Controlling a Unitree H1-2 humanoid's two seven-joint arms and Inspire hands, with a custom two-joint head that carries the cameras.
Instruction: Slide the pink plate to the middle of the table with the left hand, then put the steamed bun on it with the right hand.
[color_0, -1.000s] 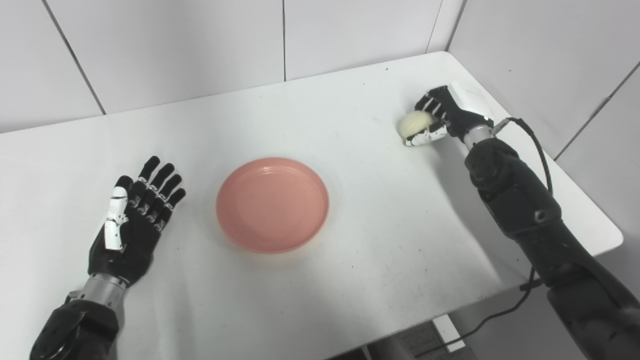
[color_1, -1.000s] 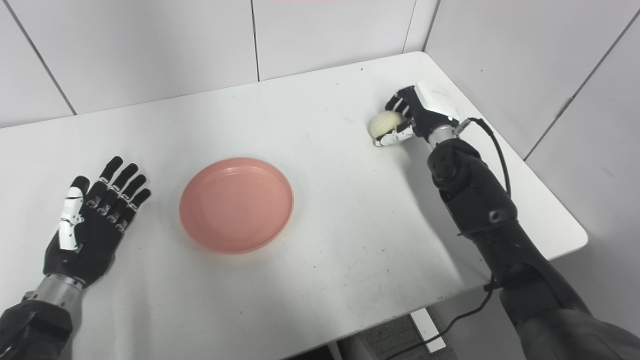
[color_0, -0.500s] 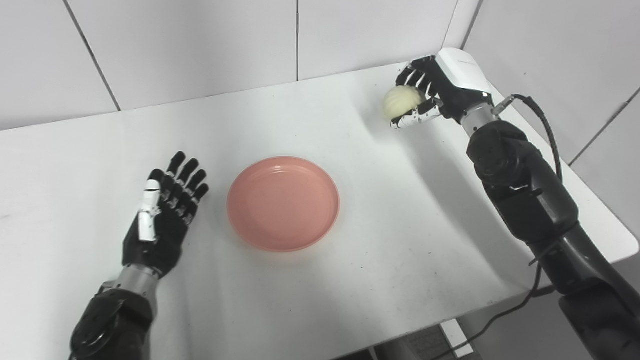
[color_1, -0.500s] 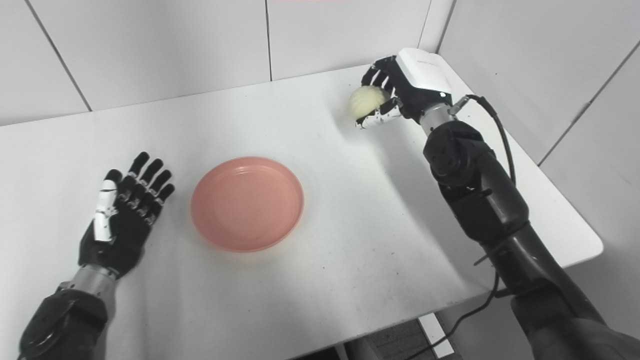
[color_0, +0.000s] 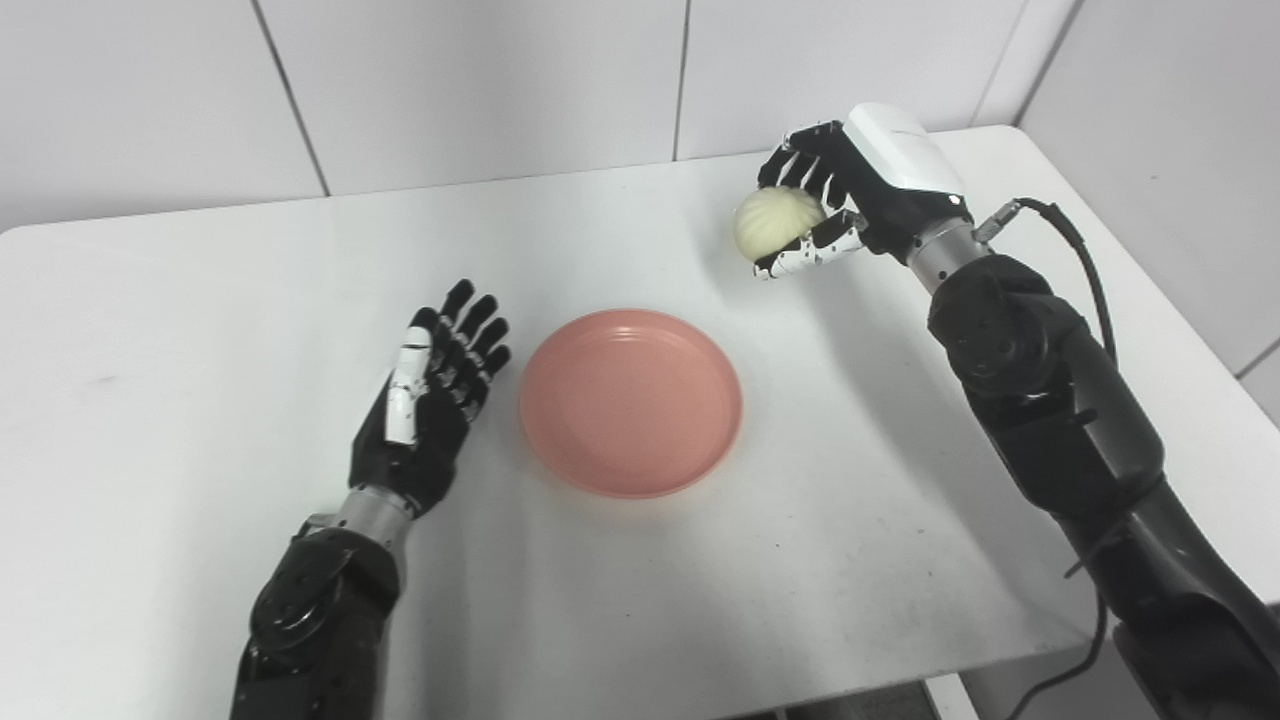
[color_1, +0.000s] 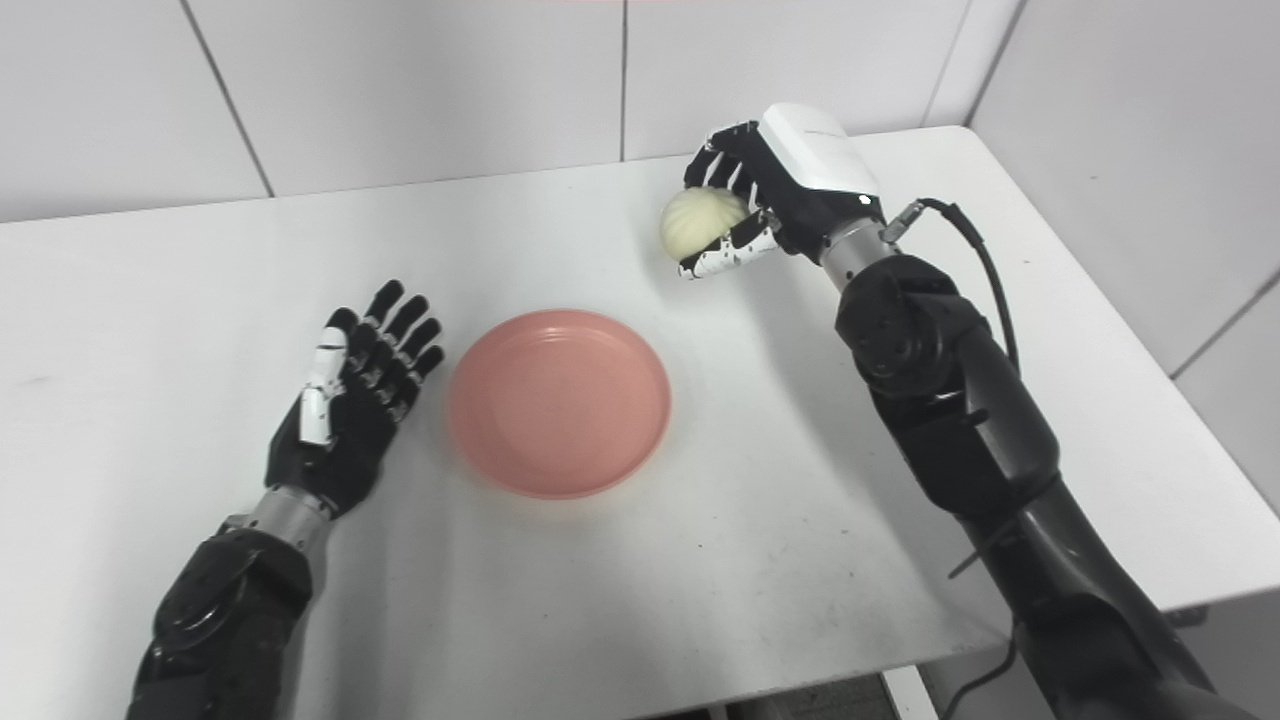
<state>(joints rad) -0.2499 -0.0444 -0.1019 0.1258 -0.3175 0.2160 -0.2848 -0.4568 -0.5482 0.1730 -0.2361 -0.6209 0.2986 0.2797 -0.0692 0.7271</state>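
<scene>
Two robot arms reach in from below over a white surface (color_0: 200, 300) that stands against pale tiled walls. We find no brand name, label or readable writing anywhere in either view.

Starting at the left, we see the left hand (color_0: 425, 405), black with a white thumb. It lies flat and low over the surface, fingers straight and slightly spread, gripping nothing. Its fingertips (color_0: 480, 325) point up and to the right, and it sits just beside the plate's left rim without visibly touching it.

Next, near the middle of the surface, we see the pink plate (color_0: 631, 401). It is round, shallow and salmon-pink, with a low raised rim and a smooth, matte, bare inside. It rests flat on the surface.

Further right and toward the back, we see the steamed bun (color_0: 772, 222). It is a pale cream, rounded dome with fine pleats running over its top. It is held above the surface, beyond the plate's far right side and well apart from it.

Last, the right hand (color_0: 845, 200) is clamped on the bun, dark fingers (color_0: 800, 165) curled over its top and a speckled white thumb pressed underneath. The back of this hand is a plain white shell. A black cable runs from the wrist down the dark forearm.
</scene>
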